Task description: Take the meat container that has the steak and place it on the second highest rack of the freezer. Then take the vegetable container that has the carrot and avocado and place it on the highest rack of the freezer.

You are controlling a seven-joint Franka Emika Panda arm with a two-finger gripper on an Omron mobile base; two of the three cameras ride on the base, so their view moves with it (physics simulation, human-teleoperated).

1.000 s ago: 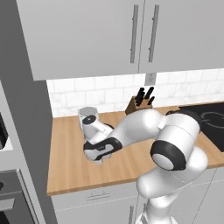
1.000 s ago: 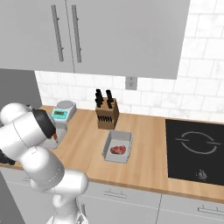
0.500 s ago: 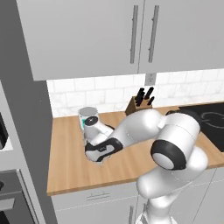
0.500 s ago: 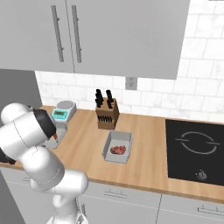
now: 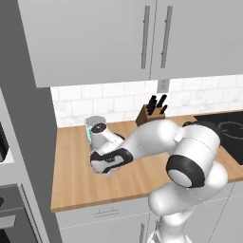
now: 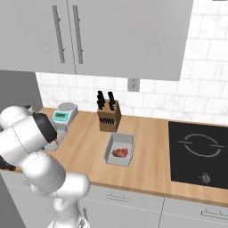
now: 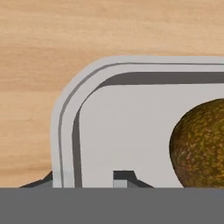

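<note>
Grey plastic fills most of what I see through the hand camera: the rounded corner of the vegetable container (image 7: 65, 127), sitting on the wooden counter (image 7: 87, 30), with the avocado (image 7: 199, 146) lying inside at the right. I judge the tray stiff and light, its raised rim the sensible place to take hold; the avocado is round and could roll if I tilt the tray, so I want it level. The two dark finger tips (image 7: 124, 176) sit one on each side of the rim wall, so the gripper (image 7: 83, 181) looks narrowed onto that edge, though I cannot tell whether the pads press it firmly.

From the left base camera the gripper (image 5: 110, 161) is low over the counter (image 5: 71, 190), and the arm covers the tray beneath it. The carrot is cut off from my hand view. In the right base camera the meat container (image 6: 119, 149) with the steak (image 6: 120, 153) sits on the counter, well apart, in front of the knife block (image 6: 109, 118). I cannot make out the freezer racks.
</note>
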